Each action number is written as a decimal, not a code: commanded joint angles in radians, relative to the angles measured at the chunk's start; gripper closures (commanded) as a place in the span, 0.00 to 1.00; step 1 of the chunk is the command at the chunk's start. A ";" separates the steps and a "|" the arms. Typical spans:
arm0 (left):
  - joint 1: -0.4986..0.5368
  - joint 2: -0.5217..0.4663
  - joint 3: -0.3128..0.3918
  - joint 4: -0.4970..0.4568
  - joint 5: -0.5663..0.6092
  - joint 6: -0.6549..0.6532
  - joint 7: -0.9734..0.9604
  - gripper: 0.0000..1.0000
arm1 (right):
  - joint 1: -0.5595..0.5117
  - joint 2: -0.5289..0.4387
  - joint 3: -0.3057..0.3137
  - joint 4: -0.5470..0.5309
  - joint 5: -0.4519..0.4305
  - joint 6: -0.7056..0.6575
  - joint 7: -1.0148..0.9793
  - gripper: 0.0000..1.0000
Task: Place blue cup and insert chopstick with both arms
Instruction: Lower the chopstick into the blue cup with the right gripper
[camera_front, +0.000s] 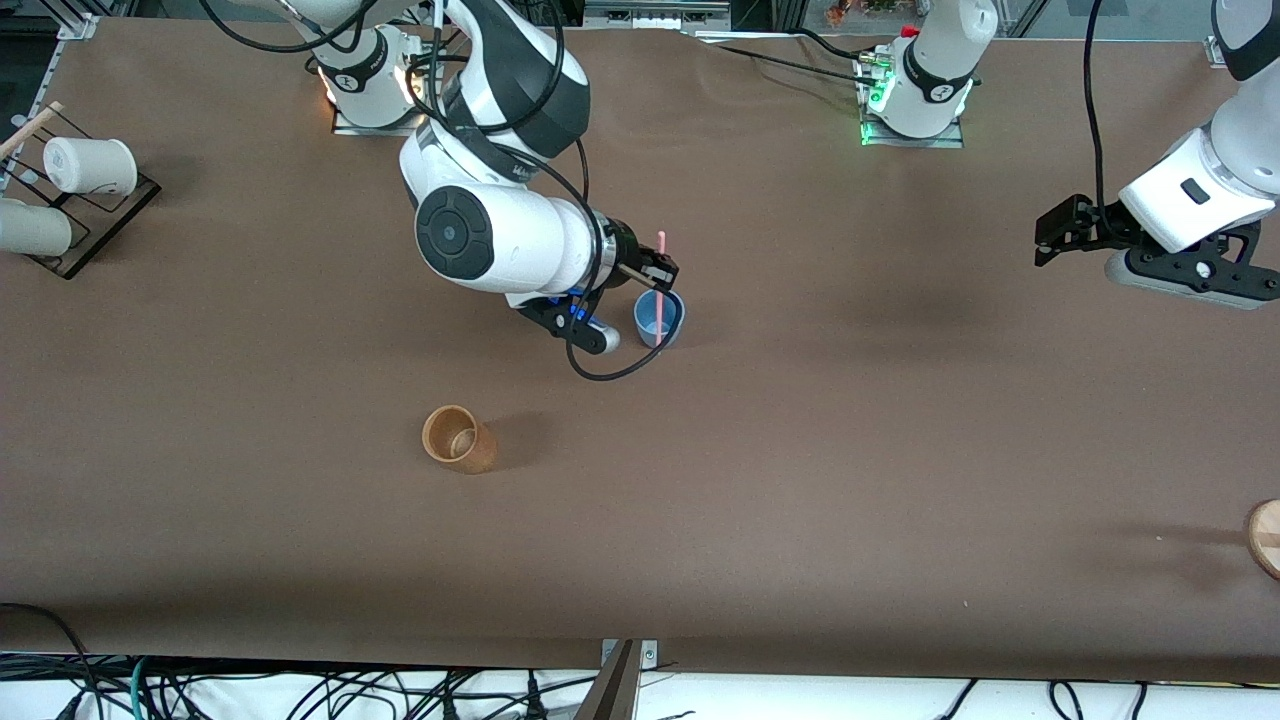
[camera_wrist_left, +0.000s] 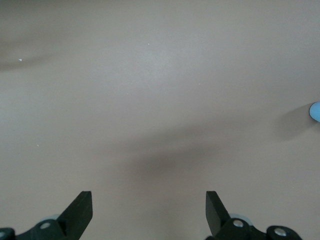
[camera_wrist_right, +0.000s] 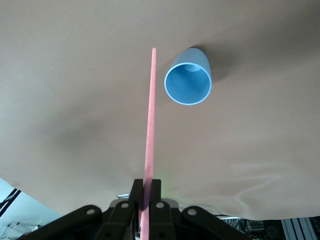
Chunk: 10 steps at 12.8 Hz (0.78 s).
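A: Blue cup (camera_front: 659, 317)?
B: Small, light blue, smooth, no handle, round rim. Upright on the brown table (camera_front: 800, 450), about mid-table, toward the right arm's end, mouth open and hollow in the right wrist view.
A: Chopstick (camera_front: 660, 290)?
B: 1 thin pink stick, straight, pinched near one end between the pressed-together fingers of the right gripper (camera_front: 660, 272). In the front view, drawn across the cup's mouth; in the right wrist view, tip just beside the rim, outside it. In or out: cannot tell for sure.
A: Left gripper (camera_front: 1043, 237)?
B: Waiting over bare table at the left arm's end, fingers (camera_wrist_left: 80, 212) spread wide, nothing between them.
A: Around?
B: 1 orange-brown cup (camera_front: 459, 439) nearer the front camera than the blue cup, well apart from it. 2 white cups (camera_front: 90, 165) on a dark rack (camera_front: 100, 225) at the right arm's end. A round wooden piece (camera_front: 1265, 535) at the table's edge at the left arm's end.
A: In the way?
B: Only the right arm's own bulk, just beside the blue cup.
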 joint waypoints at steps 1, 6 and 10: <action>0.005 0.010 0.000 0.022 -0.020 -0.013 0.003 0.00 | 0.025 -0.032 -0.012 -0.102 0.037 0.060 0.023 0.98; 0.005 0.010 0.001 0.022 -0.019 -0.019 0.004 0.00 | 0.025 -0.083 -0.007 -0.167 0.057 0.076 0.048 0.98; 0.001 0.012 0.000 0.024 -0.017 -0.019 0.004 0.00 | 0.036 -0.099 -0.004 -0.205 0.055 0.071 0.056 0.98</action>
